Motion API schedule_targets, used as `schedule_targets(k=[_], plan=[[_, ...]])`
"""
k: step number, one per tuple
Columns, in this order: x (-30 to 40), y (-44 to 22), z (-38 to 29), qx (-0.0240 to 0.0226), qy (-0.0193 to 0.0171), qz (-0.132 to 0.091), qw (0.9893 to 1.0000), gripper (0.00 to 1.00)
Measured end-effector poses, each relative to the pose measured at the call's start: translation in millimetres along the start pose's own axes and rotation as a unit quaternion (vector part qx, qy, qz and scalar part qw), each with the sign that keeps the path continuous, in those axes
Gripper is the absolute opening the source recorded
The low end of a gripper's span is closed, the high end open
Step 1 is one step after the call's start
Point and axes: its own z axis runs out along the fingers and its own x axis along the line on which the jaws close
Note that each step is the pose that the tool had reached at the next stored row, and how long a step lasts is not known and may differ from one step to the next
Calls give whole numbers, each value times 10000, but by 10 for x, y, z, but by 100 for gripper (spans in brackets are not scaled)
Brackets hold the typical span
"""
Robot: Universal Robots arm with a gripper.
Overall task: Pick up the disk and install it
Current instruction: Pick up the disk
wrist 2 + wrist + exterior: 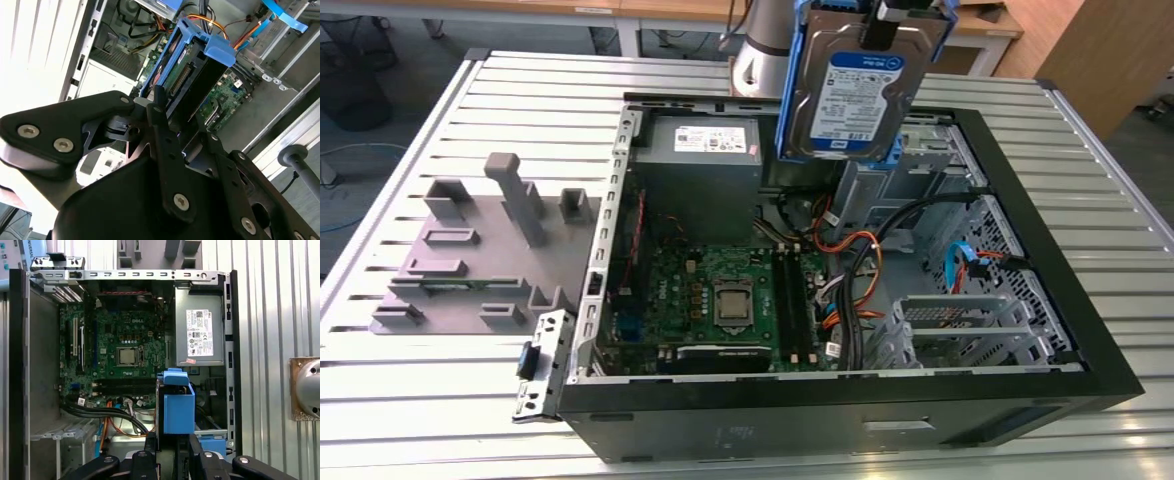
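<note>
The end effector (184, 122) is clamped on the disk (861, 95), which hangs upright in the exterior view's upper middle, above the open computer case (854, 400) on the table (440, 405).

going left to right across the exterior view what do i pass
grey fixture block → grey power supply → disk, raised over the open computer case

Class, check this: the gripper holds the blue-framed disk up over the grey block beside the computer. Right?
No: the gripper holds the disk up over the open computer case, not the grey block, as the exterior view shows.
</note>
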Motion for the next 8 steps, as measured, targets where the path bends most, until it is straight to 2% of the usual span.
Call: schedule_targets(k=[8], plan=[[162, -5, -8, 0, 1, 0, 10000, 35]])
